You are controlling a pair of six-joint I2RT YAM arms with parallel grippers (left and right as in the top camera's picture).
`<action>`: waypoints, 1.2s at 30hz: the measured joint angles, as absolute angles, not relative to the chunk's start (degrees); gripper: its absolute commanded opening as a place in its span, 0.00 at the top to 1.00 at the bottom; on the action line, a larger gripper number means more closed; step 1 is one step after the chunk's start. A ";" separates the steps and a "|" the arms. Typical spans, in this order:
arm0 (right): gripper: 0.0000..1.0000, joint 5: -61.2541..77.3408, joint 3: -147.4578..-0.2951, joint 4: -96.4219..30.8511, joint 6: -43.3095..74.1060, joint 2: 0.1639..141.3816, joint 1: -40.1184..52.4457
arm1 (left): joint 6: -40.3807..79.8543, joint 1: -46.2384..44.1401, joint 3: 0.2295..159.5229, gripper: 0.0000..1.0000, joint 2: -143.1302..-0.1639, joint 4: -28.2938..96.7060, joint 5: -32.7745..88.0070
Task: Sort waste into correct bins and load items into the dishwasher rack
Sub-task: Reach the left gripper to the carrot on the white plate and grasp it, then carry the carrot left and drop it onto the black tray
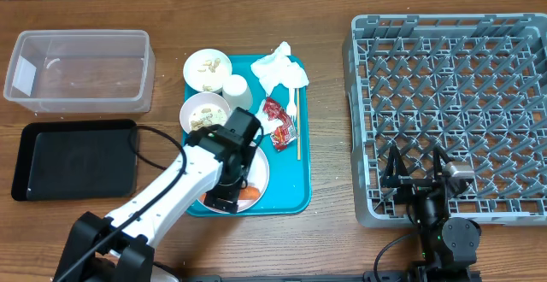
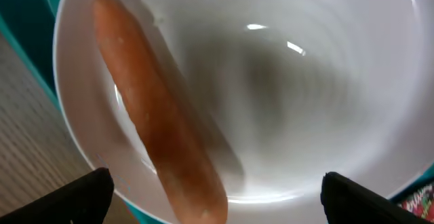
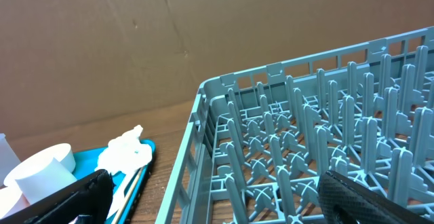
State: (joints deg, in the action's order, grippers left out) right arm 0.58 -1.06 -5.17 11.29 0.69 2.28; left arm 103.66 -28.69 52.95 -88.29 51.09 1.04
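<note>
L pincer (image 2: 217,203) was spread wide w/ nothing held, just above the carrot (image 2: 159,129) on the large white plate (image 2: 319,88). R pincer (image 1: 416,169) was spread too, over the near edge of the dishwasher rack (image 1: 453,85).

Grey dishwasher rack (image 3: 325,149) fills the right, pegs upright. Left of it, teal tray (image 3: 144,157) carrying a white cup (image 3: 44,168) and crumpled napkin (image 3: 122,151). Right gripper (image 3: 224,203) fingers spread wide.
</note>
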 measured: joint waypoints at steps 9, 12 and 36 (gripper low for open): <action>0.00 0.60 -1.06 -5.15 11.29 0.67 2.28 | 103.88 -27.75 44.49 0.01 -88.31 39.07 3.05; 0.00 0.60 -1.06 -5.15 11.29 0.67 2.28 | 103.98 -27.75 44.45 0.18 -88.31 37.65 2.44; 0.00 0.60 -1.06 -5.15 11.29 0.67 2.28 | 101.58 -27.77 46.57 0.70 -91.59 37.93 1.67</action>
State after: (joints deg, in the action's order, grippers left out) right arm 0.60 -1.06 -5.15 11.29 0.67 2.28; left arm 101.58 -27.77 46.57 -91.59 37.93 1.67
